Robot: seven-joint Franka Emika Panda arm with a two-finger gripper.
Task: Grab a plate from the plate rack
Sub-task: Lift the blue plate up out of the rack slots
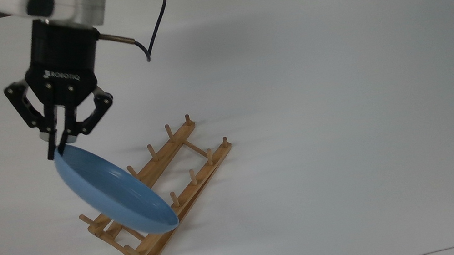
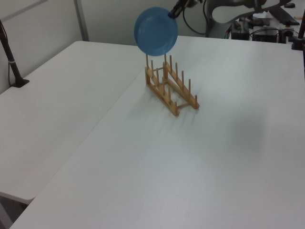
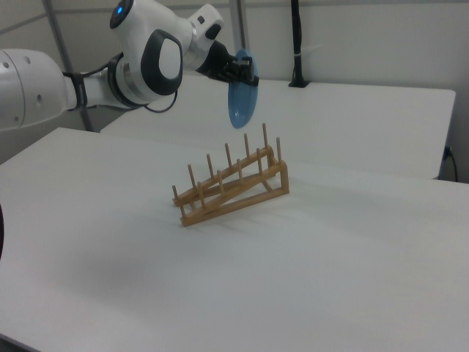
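While the tool point(image 1: 59, 148) hung above the white table point(image 1: 339, 81), its two black fingers were clenched on the upper rim of the plate point(image 1: 115, 192) — a glossy light-blue disc, held on edge and tilted. In the right view the plate point(image 3: 239, 95) hung clear in the air above the plate rack point(image 3: 231, 187), with a visible gap between its lower rim and the peg tips. In the left view the plate point(image 2: 156, 31) faced the camera as a full circle, above the far end of the plate rack point(image 2: 170, 88), with the tool point(image 2: 172, 13) at its upper right edge.

The plate rack point(image 1: 159, 194) — light-brown wood, two long rails joined by thin crossbars, upright pegs along each — lay diagonally on the table, no plate standing in any slot. In the top view the plate overlapped the rack's lower-left part. A black cable point(image 1: 152, 24) looped from the arm's wrist above the tool.
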